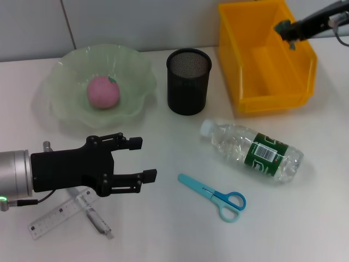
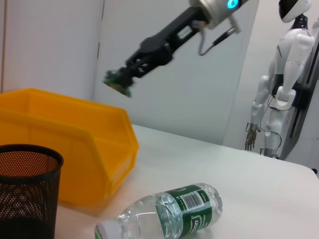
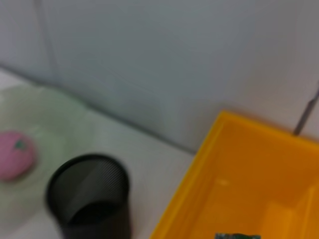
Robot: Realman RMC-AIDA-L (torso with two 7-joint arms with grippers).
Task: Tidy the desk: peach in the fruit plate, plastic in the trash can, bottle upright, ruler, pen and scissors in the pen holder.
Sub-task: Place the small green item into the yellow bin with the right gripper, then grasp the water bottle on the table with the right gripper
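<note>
A pink peach [image 1: 103, 91] lies in the green fruit plate [image 1: 65, 60]. My right gripper [image 1: 287, 31] is shut on a green piece of plastic [image 2: 117, 82] and holds it above the yellow bin [image 1: 272, 101]. The plastic's edge also shows in the right wrist view [image 3: 238, 236]. The clear bottle [image 1: 253, 150] with a green label lies on its side. Blue scissors [image 1: 215, 196] lie in front of it. The ruler [image 1: 54, 217] and the pen [image 1: 95, 215] lie under my left gripper [image 1: 143, 159], which is open and empty above the table. The black mesh pen holder [image 1: 188, 81] stands empty.
The bin [image 2: 75, 144], the pen holder [image 2: 25, 194] and the lying bottle [image 2: 169, 214] show in the left wrist view. A white humanoid robot [image 2: 284, 79] stands in the room beyond the table. The wall runs behind the table.
</note>
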